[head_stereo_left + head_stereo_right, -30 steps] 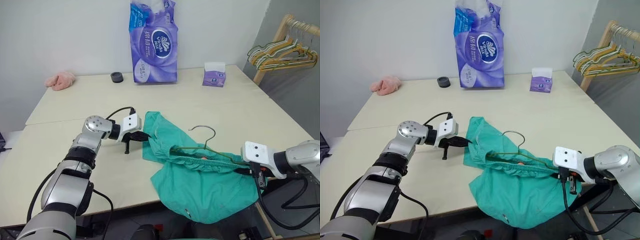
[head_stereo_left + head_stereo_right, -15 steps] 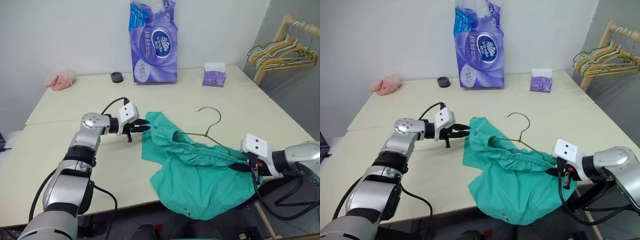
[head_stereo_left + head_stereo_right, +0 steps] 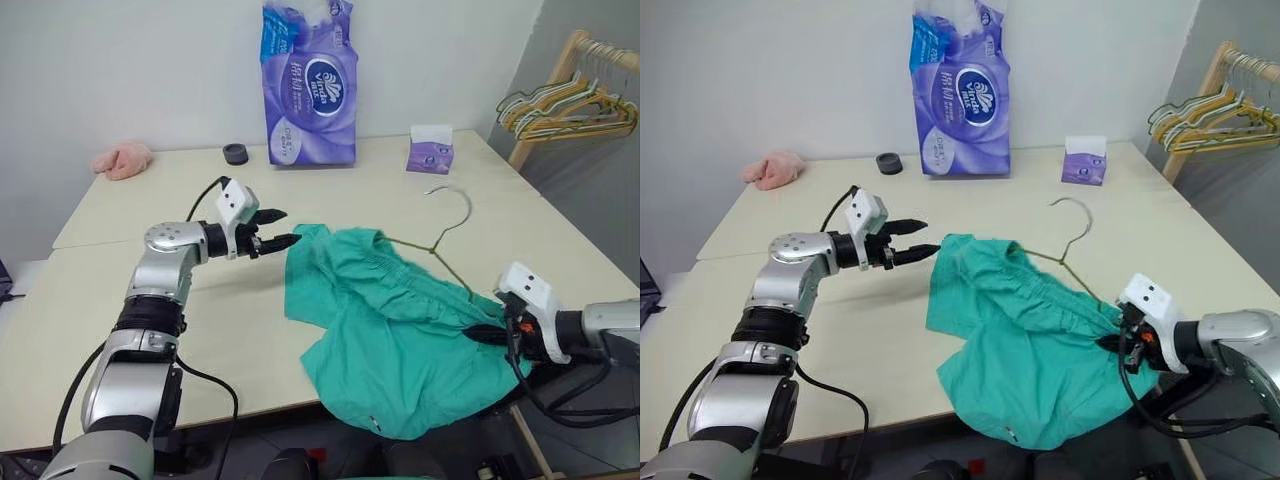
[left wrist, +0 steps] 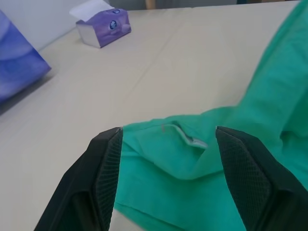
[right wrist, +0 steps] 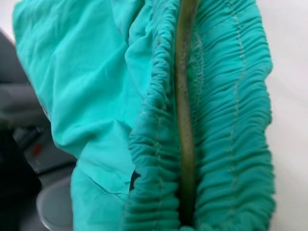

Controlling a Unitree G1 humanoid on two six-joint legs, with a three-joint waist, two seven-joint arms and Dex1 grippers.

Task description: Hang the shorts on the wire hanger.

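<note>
Shorts (image 3: 400, 340) lie just beyond left gripper's (image 3: 280, 228) parted jaws.

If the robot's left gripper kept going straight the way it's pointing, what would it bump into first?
Most likely the shorts. The open left gripper points at their nearest corner, and the left wrist view shows green cloth just beyond its fingers. It may sit slightly above the fabric; depth is hard to judge.

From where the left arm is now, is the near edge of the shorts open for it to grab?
Probably yes. The left gripper is open, its fingers just short of the edge of the shorts on the table, with nothing lying between them.
</note>
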